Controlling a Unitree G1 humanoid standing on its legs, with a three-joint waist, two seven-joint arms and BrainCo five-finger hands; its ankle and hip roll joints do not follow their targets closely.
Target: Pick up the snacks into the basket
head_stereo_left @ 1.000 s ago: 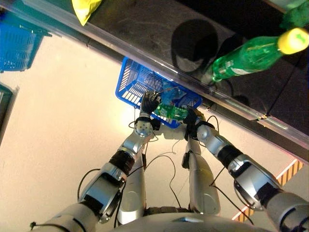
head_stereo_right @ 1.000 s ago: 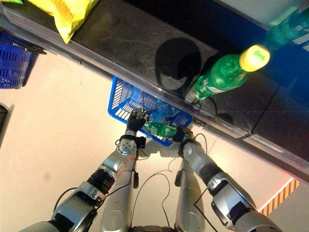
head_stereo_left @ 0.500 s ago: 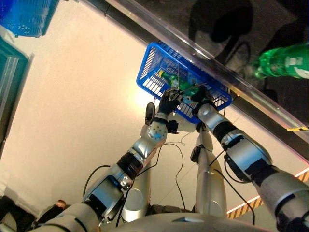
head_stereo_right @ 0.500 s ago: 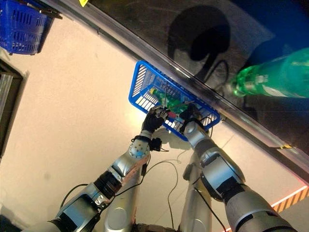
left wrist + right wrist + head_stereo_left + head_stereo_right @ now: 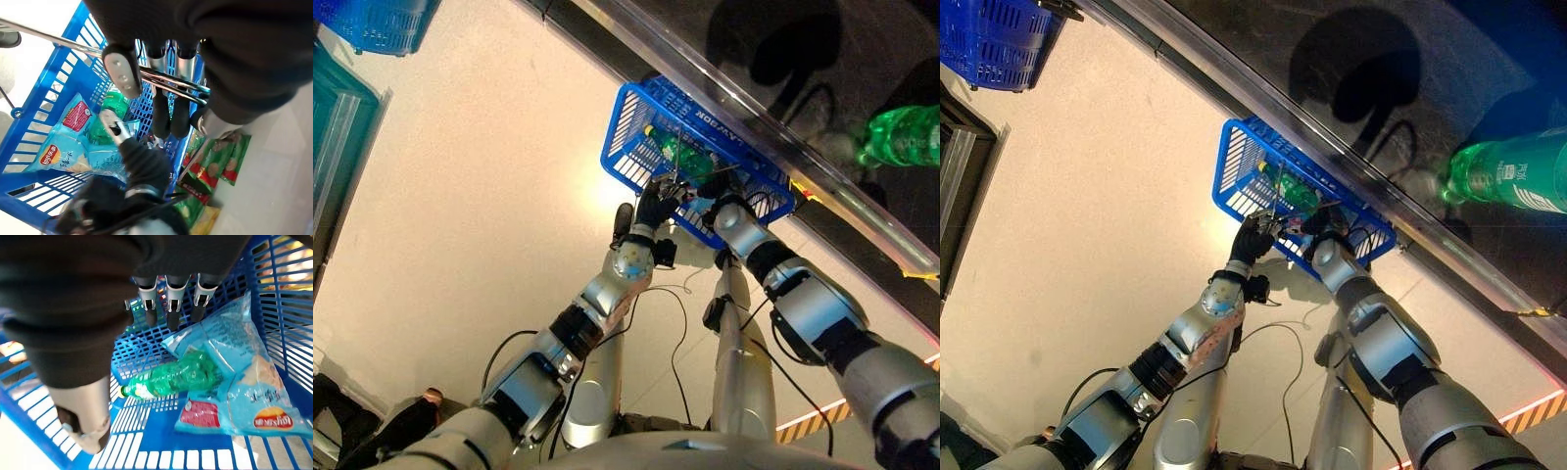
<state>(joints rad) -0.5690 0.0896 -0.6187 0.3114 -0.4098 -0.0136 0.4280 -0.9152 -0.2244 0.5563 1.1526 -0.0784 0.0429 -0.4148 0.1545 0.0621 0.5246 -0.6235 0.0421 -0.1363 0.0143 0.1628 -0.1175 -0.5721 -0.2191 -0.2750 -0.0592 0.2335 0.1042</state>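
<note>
The left hand (image 5: 161,73) has its fingers curled round the thin metal handle (image 5: 58,41) of the blue basket (image 5: 636,147), gripping it, while the right hand (image 5: 168,298) hovers over the basket's inside with relaxed, open fingers, holding nothing. Inside the basket lie a green plastic bottle (image 5: 171,377) on its side and a light blue chip bag (image 5: 239,391), touching each other. The basket hangs above the pale floor beside a dark counter (image 5: 822,98), where another green bottle (image 5: 1513,171) stands.
</note>
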